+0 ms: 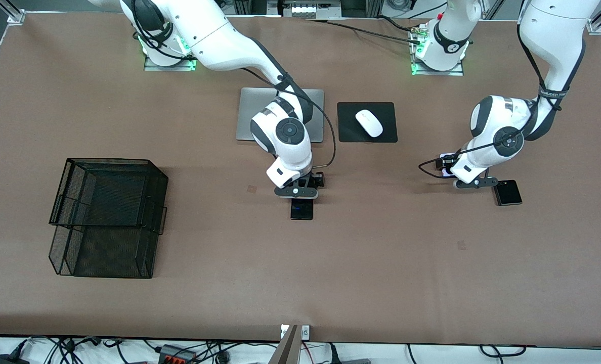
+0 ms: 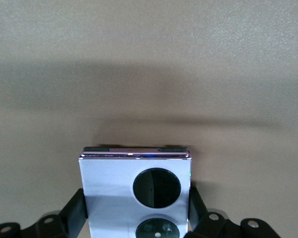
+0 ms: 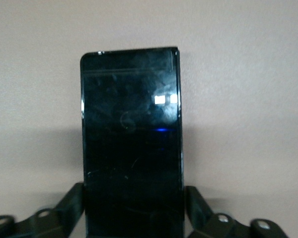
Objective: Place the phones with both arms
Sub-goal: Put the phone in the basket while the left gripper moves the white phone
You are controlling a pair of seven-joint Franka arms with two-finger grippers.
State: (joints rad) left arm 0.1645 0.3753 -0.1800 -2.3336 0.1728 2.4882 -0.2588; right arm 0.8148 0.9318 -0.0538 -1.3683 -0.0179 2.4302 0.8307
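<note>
the desk [image 1: 432, 283] is a brown matte sheet running to metal frame rails at the robots' edge; cables and power strips lie below the edge nearest the front camera. a black wire basket [image 1: 108, 217] stands toward the right arm's end. a silver laptop [image 1: 250, 114] and a black mouse pad [image 1: 348, 131] carrying a white mouse [image 1: 369, 123] lie near the arm bases.

right hand [image 1: 300, 194]: low at mid-desk, fingers [image 3: 72, 203] closing on both long edges of the long black phone [image 1: 301, 209], which lies flat on the desk.

left hand [image 1: 465, 178]: low toward the left arm's end, fingers [image 2: 77, 210] pressed on both sides of the lilac-white phone [image 2: 134, 183]. the small black phone [image 1: 508, 192] lies just beside it.

bare desk surface extends from both hands to the camera-side edge.
</note>
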